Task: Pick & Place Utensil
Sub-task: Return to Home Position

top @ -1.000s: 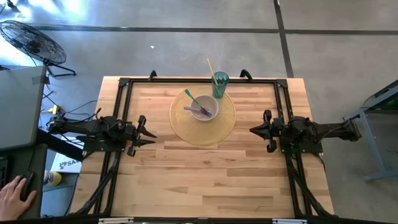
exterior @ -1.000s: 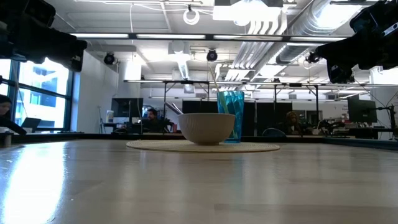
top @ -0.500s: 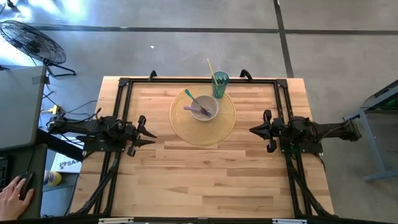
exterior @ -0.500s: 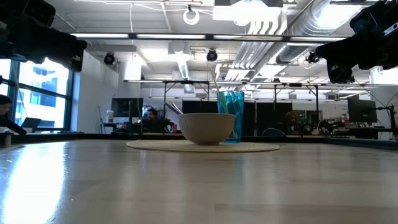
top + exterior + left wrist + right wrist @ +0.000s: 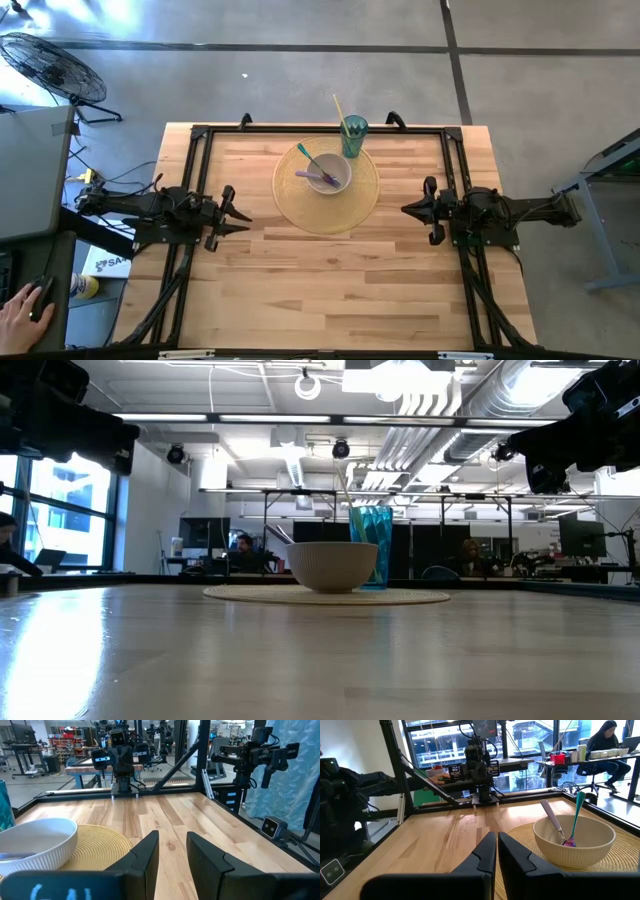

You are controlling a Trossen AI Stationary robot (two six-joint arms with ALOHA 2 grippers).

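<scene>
A white ribbed bowl [image 5: 327, 176] stands on a round woven placemat [image 5: 326, 205] at the table's far middle. A purple utensil [image 5: 551, 821] and a teal utensil [image 5: 576, 815] lean inside the bowl, heads at its bottom. A teal cup [image 5: 354, 136] stands at the mat's far right edge with a yellow stick [image 5: 338, 108] rising from it. My left gripper [image 5: 243, 212] hovers above the table's left side, slightly open, pointing right. My right gripper [image 5: 405, 209] hovers above the right side, shut, pointing left. Both are well clear of the bowl.
Black metal frame rails [image 5: 195, 150] run along the table's left, right and far edges. A fan [image 5: 55, 65] stands on the floor beyond the far left corner. A person's hand [image 5: 20, 312] rests on a desk left of the table. Bare wood lies between the grippers and the near edge.
</scene>
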